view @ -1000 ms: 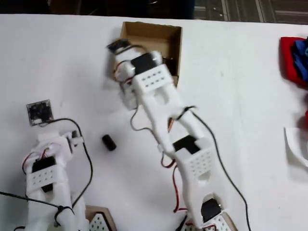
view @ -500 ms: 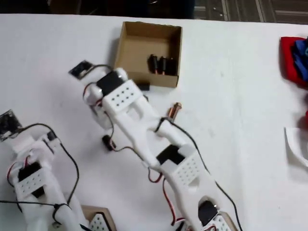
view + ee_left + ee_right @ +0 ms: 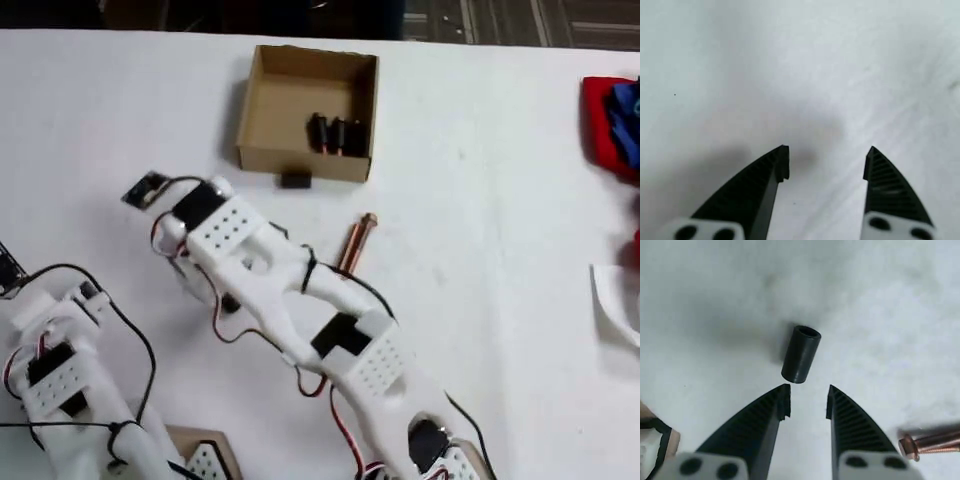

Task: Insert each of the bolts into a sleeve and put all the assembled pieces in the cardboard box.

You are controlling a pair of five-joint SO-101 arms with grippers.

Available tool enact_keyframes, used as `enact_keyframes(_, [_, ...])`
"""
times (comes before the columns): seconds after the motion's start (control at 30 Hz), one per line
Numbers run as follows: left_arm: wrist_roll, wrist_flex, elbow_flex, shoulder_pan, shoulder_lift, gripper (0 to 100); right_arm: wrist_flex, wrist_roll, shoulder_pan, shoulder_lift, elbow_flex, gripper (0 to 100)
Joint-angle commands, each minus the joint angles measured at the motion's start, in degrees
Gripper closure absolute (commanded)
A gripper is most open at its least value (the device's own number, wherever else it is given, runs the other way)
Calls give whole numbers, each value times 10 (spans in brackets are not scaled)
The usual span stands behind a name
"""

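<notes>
A black sleeve (image 3: 801, 354) lies on the white table just beyond the tips of my right gripper (image 3: 807, 400), which is open with nothing between its fingers. In the high view the right arm (image 3: 260, 270) stretches across the table's near left and covers most of that sleeve (image 3: 228, 303). A copper bolt (image 3: 355, 243) lies beside the arm, its head (image 3: 910, 447) visible in the right wrist view. The cardboard box (image 3: 262, 110) at the back holds dark assembled pieces (image 3: 335, 135). My left gripper (image 3: 826, 162) hangs open over bare table.
A small black piece (image 3: 295, 180) lies against the box's front wall. Red cloth (image 3: 610, 115) and a white object (image 3: 615, 300) sit at the right edge. The left arm (image 3: 50, 350) stands at the near left corner.
The right arm has swung back from the box toward the near left, over the sleeve, uncovering the pieces in the box. The left arm has shifted further left.
</notes>
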Motion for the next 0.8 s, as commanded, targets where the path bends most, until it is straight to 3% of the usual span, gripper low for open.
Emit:
enact_keyframes(0.0, [4,-8,-25,6,2,745,-20,-1,-22,-6,7,889])
enact_keyframes(0.77, [3,-11,-18,22,1,745,-59,2,-9,-5,57,889])
